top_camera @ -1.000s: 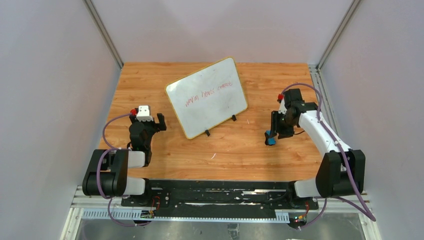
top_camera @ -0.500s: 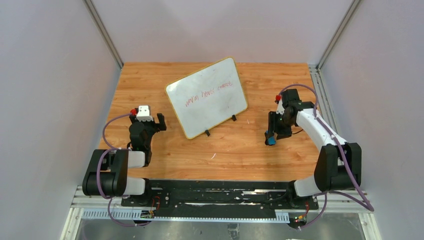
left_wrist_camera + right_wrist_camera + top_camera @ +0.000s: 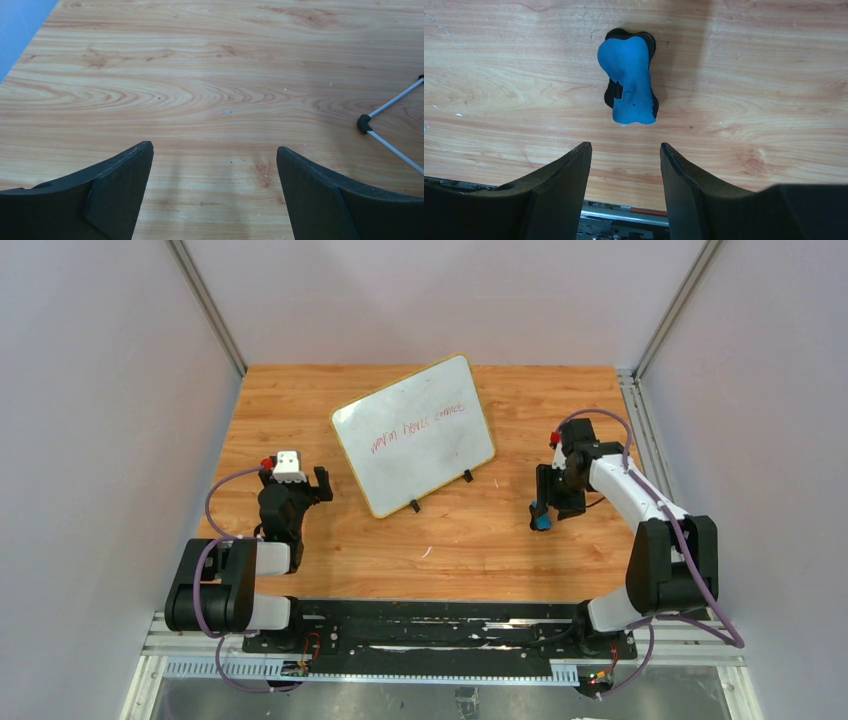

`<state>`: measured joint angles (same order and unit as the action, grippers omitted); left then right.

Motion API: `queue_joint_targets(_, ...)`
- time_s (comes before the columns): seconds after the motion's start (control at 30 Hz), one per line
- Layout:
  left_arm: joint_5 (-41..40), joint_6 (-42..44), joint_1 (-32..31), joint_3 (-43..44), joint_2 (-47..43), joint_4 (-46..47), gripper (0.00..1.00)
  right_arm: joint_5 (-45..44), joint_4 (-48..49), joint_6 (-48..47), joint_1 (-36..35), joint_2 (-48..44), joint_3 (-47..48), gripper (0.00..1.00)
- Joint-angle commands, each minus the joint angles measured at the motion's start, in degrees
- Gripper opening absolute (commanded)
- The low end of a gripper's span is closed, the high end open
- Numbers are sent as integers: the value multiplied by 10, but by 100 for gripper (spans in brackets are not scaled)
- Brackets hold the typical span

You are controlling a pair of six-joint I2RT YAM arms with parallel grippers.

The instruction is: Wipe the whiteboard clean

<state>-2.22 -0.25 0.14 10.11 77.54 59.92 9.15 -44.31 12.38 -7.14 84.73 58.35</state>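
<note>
The whiteboard (image 3: 413, 432), white with a yellow rim, stands tilted at the table's centre back, with faint red handwriting across it and black clip feet at its near edge. The small blue-and-black eraser (image 3: 541, 521) lies on the wood at the right. In the right wrist view the eraser (image 3: 629, 87) lies just beyond the fingertips, not between them. My right gripper (image 3: 548, 498) (image 3: 625, 145) is open and empty, low over the table. My left gripper (image 3: 296, 480) (image 3: 215, 147) is open wide and empty, left of the board.
The wooden table (image 3: 480, 540) is enclosed by grey walls on three sides. A black clip foot with thin white rods (image 3: 364, 122) shows at the right of the left wrist view. The metal rail (image 3: 430, 625) with the arm bases runs along the near edge.
The right arm's elbow has drawn in towards the left while its gripper stays beside the eraser. The eraser, the board and the left arm have not moved.
</note>
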Motion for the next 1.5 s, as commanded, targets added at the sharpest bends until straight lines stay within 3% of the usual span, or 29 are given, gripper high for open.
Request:
queue_joint_targets(0.0, 3, 6, -2, 4, 4, 22, 98, -16, 18, -15, -9, 5, 11, 55)
queue_joint_targets(1.47, 3, 6, -2, 4, 4, 22, 98, -20, 63, -19, -9, 71, 13, 55)
